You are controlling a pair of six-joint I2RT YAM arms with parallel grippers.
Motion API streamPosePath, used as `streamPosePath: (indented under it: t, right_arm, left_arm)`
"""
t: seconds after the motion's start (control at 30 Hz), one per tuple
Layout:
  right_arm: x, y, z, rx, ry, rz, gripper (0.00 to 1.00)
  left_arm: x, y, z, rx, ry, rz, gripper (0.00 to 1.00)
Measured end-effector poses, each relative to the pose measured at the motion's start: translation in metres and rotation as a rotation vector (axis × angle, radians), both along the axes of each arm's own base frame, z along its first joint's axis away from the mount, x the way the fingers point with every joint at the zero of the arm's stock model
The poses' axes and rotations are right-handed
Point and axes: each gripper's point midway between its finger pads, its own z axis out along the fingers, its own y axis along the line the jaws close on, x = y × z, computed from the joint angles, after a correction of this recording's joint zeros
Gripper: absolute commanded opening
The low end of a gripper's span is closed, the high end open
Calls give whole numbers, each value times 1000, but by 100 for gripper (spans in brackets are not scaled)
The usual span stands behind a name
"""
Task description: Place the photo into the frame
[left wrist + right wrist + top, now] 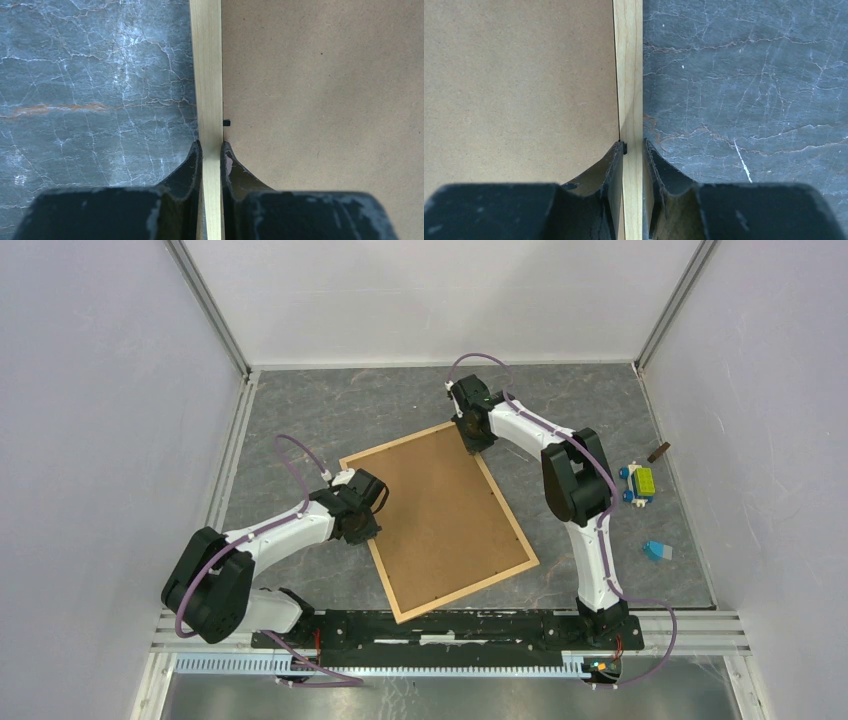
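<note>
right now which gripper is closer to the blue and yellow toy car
Right. The right gripper sits at the frame's far corner, left of the toy car; the left gripper is across the frame, on its left rail.

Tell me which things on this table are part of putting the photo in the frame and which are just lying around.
For the job: wooden frame, brown backing board lying in it. The photo itself is not in view.
Lying about: yellow and blue toy, small blue piece, small dark brown piece.
</note>
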Motion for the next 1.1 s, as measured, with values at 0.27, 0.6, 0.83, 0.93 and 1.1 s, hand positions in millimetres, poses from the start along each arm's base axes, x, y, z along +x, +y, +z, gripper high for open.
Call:
streamPosePath:
  t: [0.27, 0.6, 0.83, 0.93, 1.1]
  right_arm:
    - [0, 1, -3, -33, 21, -6, 27]
    - [12, 9, -7, -12, 57, 37, 32]
    - [10, 12, -17, 22, 120, 68, 36]
    - [8, 13, -20, 35, 145, 82, 38]
    - [12, 20, -8, 136, 146, 110, 55]
  left_arm:
    - [0, 0, 0, 3, -3, -4, 2]
    - [4, -3, -1, -8, -30, -11, 2]
    - [4, -3, -1, 4, -33, -44, 2]
    - [4, -3, -1, 8, -33, -55, 2]
    - [5, -3, -1, 27, -20, -83, 2]
